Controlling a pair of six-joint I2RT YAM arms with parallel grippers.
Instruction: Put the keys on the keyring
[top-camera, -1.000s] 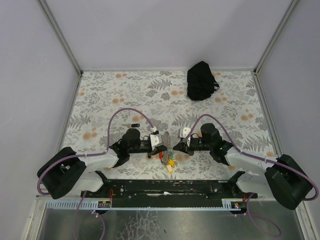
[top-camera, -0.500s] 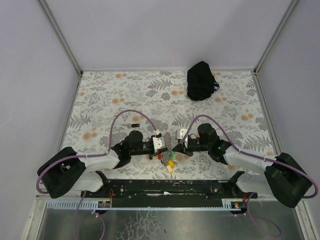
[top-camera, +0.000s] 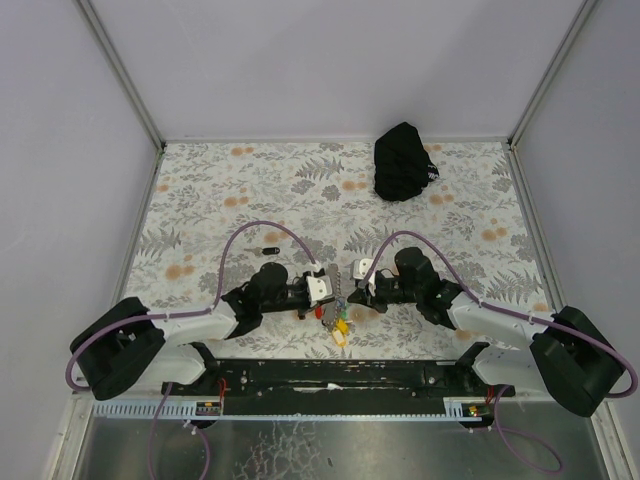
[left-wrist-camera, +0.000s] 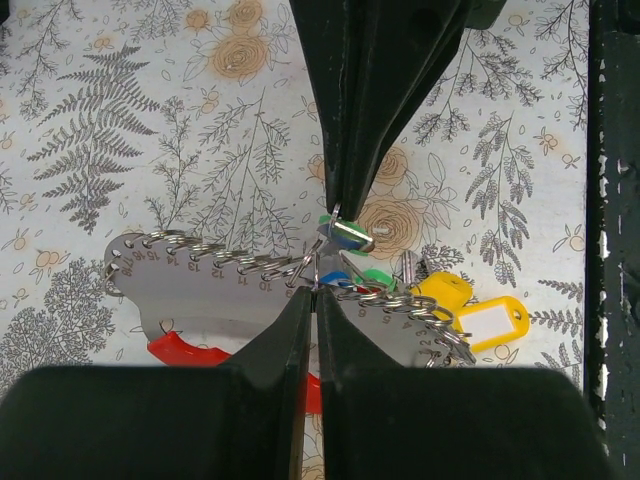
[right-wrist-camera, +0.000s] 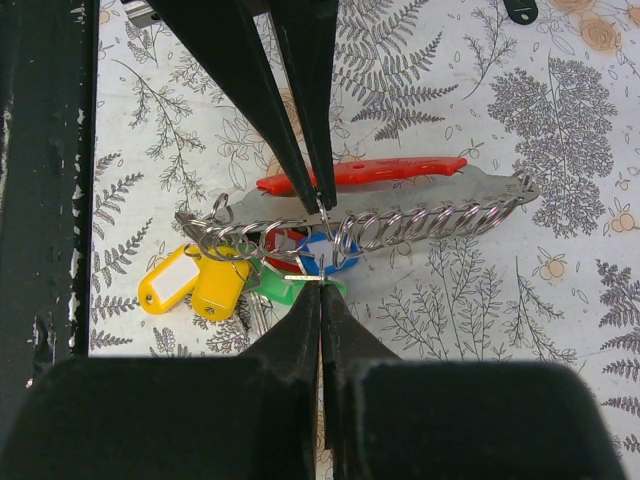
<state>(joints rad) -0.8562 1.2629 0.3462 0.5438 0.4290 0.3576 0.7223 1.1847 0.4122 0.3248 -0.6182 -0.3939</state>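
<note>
Pinching, left gripper (left-wrist-camera: 312, 300): its fingers are pressing fully together on a thin wire loop of the keyring (right-wrist-camera: 420, 222). The tips are coming in from the left and meeting the bunch at its middle.
Right gripper (right-wrist-camera: 322, 290): it is clenching too, with no gap between the fingers. It is nipping a small silvery piece with green on it, which looks like the green key (left-wrist-camera: 345, 234).
Tips: the two pairs of fingertips are pointing at each other and standing just apart, right over the bunch.
Keyring: it is held up over the table (top-camera: 250, 190) close to the near edge, about midway along it, between the two arms. Its silvery curved plate with the row of wire loops is hanging between the grippers.
Red strap (right-wrist-camera: 370, 172): it is showing along the plate's left side, partly tucked under it.
Blue key (right-wrist-camera: 320, 250): its tag is sitting in the cluster at the plate's middle, between the two pairs of tips. Whether it is hanging on a loop cannot be told.
Yellow tags (left-wrist-camera: 445, 293): two are side by side, touching, at the end of the bunch nearest the table's near edge.
Black oblong piece (top-camera: 269, 250): it is lying alone on the cloth, left of centre — farther from the near edge than the left gripper and well apart from the bunch.
Black pouch (top-camera: 402, 160): it is sitting slumped near the far edge — toward the far right corner.
</note>
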